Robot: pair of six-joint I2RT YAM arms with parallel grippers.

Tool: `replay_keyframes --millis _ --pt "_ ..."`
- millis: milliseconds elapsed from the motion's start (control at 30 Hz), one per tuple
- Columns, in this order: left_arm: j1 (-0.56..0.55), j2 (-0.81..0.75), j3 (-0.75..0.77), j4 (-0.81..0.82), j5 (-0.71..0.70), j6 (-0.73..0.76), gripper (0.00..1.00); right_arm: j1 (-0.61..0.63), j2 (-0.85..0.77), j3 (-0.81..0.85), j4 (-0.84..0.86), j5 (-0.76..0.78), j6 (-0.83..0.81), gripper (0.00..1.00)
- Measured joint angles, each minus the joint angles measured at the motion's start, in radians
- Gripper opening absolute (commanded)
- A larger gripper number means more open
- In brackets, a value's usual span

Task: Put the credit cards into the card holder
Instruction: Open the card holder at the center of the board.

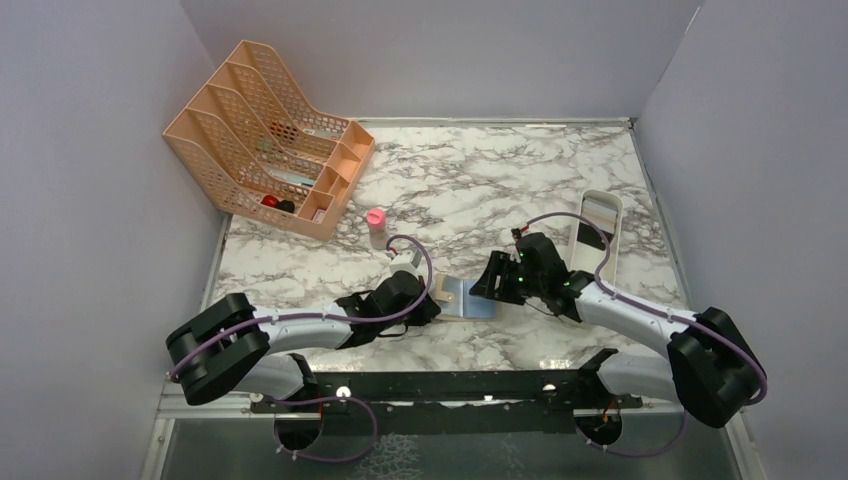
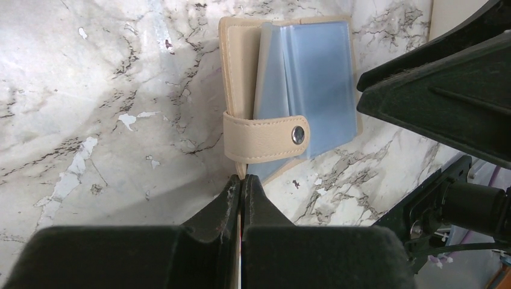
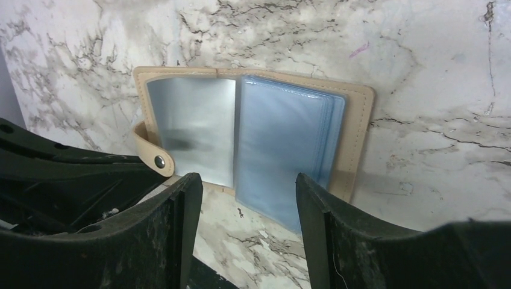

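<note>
Two grippers flank the tan folding card holder [image 1: 466, 297], which lies open with its blue sleeves up. Our left gripper [image 2: 241, 180] is closed tight at the holder's snap strap [image 2: 265, 138], perhaps pinching it. Our right gripper [image 3: 247, 183] gapes empty over the holder. The holder looks readied; next, we judge, comes fetching the greyish credit cards [image 1: 598, 213], seemingly in the long white tray [image 1: 619, 228] beyond-right of the holder.

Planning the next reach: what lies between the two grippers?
The open card holder lies flat between the left gripper and the right gripper, clearest in the top view.
</note>
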Motion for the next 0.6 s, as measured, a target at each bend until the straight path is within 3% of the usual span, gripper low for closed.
replay_keyframes --millis 600 --pt "0.0 0.006 0.0 0.003 0.001 -0.023 0.0 0.0 0.092 -0.014 0.081 -0.02 0.008 0.61"
